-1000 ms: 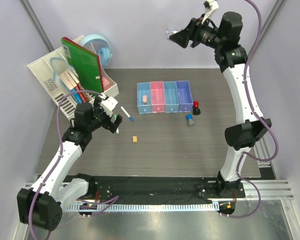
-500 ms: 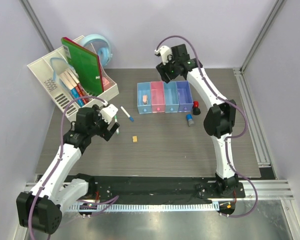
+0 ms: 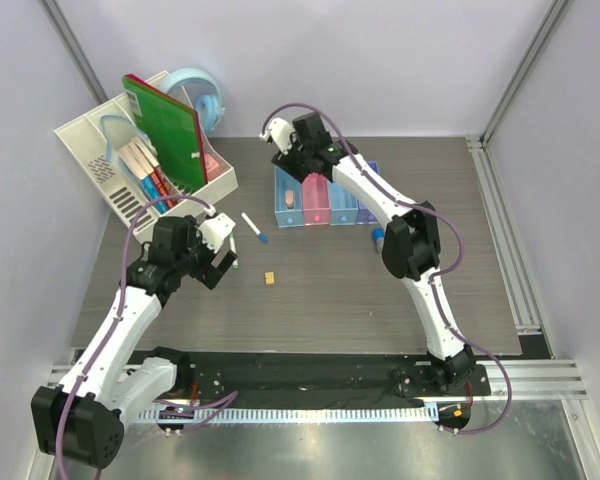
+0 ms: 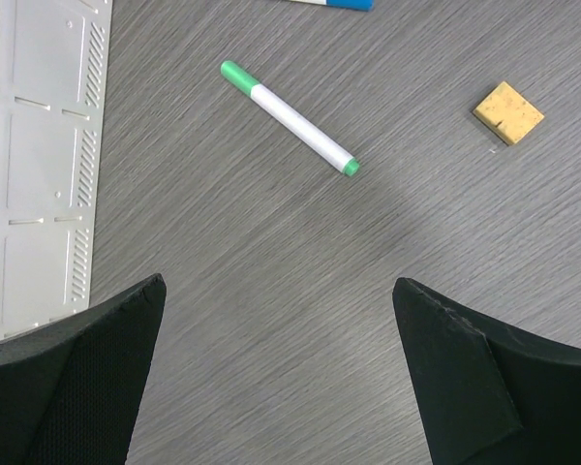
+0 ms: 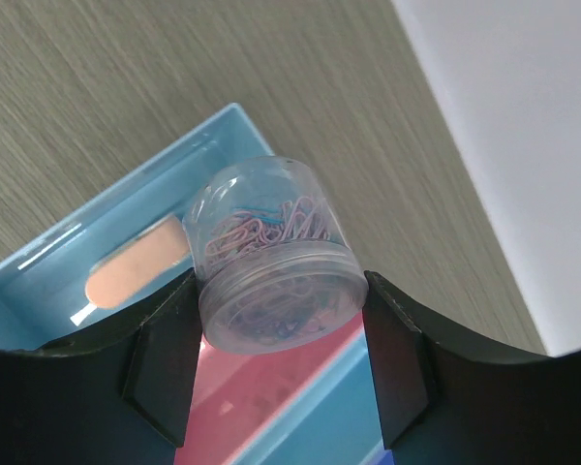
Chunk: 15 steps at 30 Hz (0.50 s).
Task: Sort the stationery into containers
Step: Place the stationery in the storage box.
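Observation:
My right gripper [image 3: 283, 160] is shut on a clear jar of paper clips [image 5: 271, 262] and holds it above the far end of the light-blue bin [image 3: 280, 212]. A pink eraser [image 5: 136, 274] lies in that bin. The pink bin [image 3: 315, 195], the blue bin [image 3: 342, 203] and the violet-blue bin [image 3: 372, 172] join it to the right. My left gripper [image 4: 279, 283] is open and empty over bare table. Beyond it lie the green-capped pen [image 4: 289, 117] and the orange block [image 4: 508, 112]. The blue-capped pen [image 3: 253, 228] lies nearby. The blue-grey cylinder [image 3: 378, 237] peeks from behind my right arm. The red-and-black cylinder is hidden.
A white slotted organizer [image 3: 100, 160] stands at the back left with a green book [image 3: 165, 120] in it. Its edge shows in the left wrist view [image 4: 39, 165]. A pair of light-blue headphones sits behind it. My right arm stretches over the bins.
My right arm has swung down and left from high at the back right to above the light-blue bin. My left gripper has shifted slightly back towards its base.

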Each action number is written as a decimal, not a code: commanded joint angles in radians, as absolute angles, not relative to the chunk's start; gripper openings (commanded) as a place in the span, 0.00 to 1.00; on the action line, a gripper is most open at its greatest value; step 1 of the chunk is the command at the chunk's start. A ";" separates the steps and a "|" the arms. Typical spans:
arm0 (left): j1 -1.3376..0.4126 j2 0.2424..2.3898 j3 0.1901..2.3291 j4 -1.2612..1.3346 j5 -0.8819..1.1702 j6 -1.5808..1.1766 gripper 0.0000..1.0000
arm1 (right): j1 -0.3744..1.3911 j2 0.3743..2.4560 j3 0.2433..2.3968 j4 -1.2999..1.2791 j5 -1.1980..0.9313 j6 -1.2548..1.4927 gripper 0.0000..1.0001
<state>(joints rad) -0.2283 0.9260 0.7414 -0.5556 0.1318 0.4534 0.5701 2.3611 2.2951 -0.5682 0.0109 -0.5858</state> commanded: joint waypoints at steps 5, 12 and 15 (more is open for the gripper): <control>-0.224 0.902 0.779 -0.589 0.147 0.449 1.00 | 0.617 2.419 2.313 -0.474 0.078 -0.644 0.30; -0.225 0.899 0.781 -0.594 0.156 0.440 1.00 | 0.632 2.422 2.280 -0.469 0.143 -0.690 0.30; -0.224 0.903 0.784 -0.595 0.164 0.436 1.00 | 0.640 2.415 2.261 -0.466 0.172 -0.713 0.31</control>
<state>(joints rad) -0.2283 0.9180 0.7441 -0.5873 0.1383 0.4511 0.6277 2.4546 2.2795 -0.5144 0.0994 -0.6636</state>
